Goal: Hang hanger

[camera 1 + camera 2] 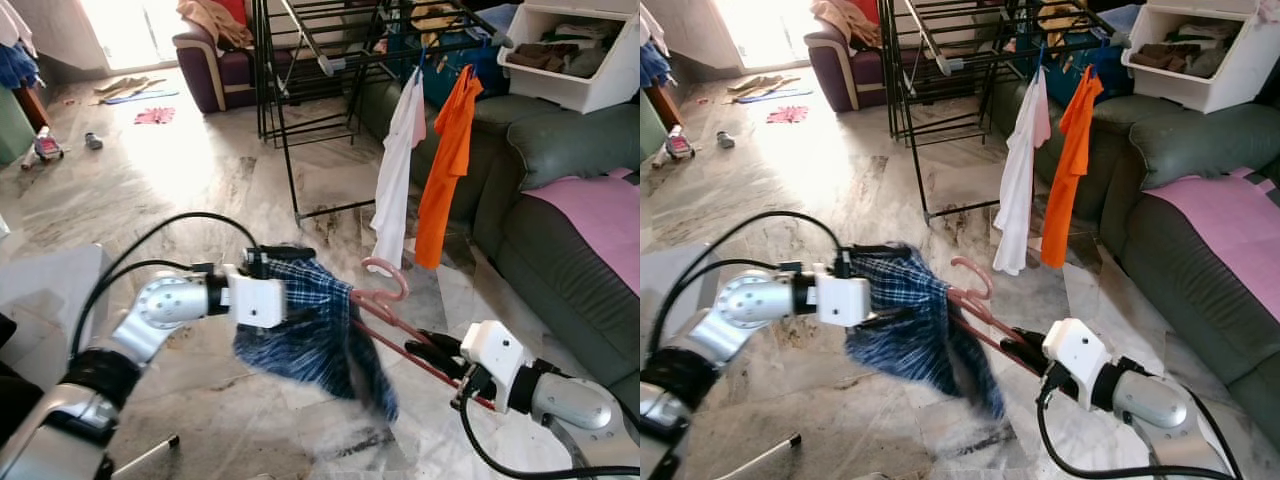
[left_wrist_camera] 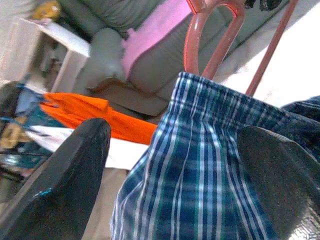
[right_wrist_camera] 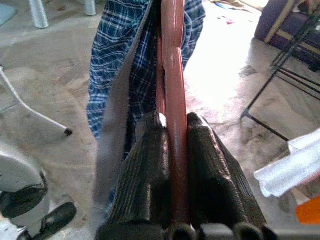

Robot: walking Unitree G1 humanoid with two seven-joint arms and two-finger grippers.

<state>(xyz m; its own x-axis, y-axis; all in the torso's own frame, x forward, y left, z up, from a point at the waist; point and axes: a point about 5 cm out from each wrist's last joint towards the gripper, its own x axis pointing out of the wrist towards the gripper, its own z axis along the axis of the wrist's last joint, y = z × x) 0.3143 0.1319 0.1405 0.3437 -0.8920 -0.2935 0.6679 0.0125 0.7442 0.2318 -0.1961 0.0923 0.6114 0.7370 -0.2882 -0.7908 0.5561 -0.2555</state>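
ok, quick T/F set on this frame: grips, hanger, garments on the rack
1. The right gripper has its fingers shut on the pink hanger. True.
2. The left gripper holds the orange shirt. False: the plaid shorts lie between its fingers; the orange shirt hangs on the drying rack.
3. The plaid shorts are draped on the pink hanger. True.
4. The pink hanger already hangs on the rack. False: it is held low above the floor.

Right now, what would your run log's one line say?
right gripper: shut on pink hanger | left gripper: open around plaid shorts | drying rack: ahead
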